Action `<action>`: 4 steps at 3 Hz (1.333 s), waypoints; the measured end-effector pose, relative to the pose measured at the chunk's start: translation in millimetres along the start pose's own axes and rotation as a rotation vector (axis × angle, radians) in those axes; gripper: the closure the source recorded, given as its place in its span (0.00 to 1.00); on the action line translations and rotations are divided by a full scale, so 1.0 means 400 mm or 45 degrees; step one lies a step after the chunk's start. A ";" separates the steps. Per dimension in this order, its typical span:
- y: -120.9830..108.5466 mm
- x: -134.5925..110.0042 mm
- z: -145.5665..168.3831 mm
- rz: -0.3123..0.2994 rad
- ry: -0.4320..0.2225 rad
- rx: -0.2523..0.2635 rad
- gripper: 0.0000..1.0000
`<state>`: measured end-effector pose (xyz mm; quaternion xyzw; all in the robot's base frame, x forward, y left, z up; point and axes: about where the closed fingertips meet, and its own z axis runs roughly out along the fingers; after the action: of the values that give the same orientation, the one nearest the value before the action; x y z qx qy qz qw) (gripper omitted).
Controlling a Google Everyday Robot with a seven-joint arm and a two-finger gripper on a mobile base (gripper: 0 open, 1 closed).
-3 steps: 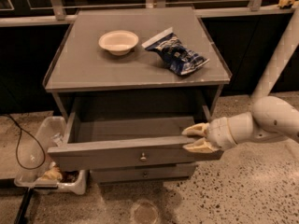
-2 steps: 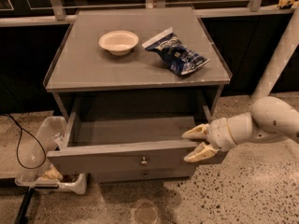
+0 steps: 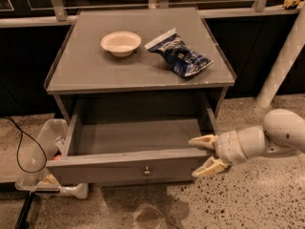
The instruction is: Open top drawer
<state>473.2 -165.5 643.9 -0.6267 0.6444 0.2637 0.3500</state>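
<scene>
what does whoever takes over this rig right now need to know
The tool: open, at the right end of the top drawer front, one finger above its edge and one below; contact unclear.
Top drawer: pulled well out, tray showing and bare, knob free.
Done: the drawer is open.
Left: probably closing on the drawer front again and pulling it further out.
On the cabinet top: bowl, chip bag.

Grey table (image 3: 95,75) with raised rim stands on speckled floor (image 3: 267,204). On its top: white bowl (image 3: 121,43) left of centre, blue snack bag (image 3: 183,56) to its right, apart. The gripper (image 3: 193,158), jaws spread, is at the pulled-out top drawer (image 3: 119,168), right front corner.
</scene>
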 end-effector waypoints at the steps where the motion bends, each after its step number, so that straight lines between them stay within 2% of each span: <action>1: 0.017 0.005 -0.003 0.000 -0.001 0.000 0.61; 2: 0.028 0.005 -0.008 0.001 -0.002 0.002 0.85; 3: 0.039 0.006 -0.009 0.003 -0.005 0.006 1.00; 4: 0.050 -0.032 -0.017 -0.032 -0.027 0.054 0.87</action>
<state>452.3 -161.4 656.2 -0.6243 0.6381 0.2523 0.3734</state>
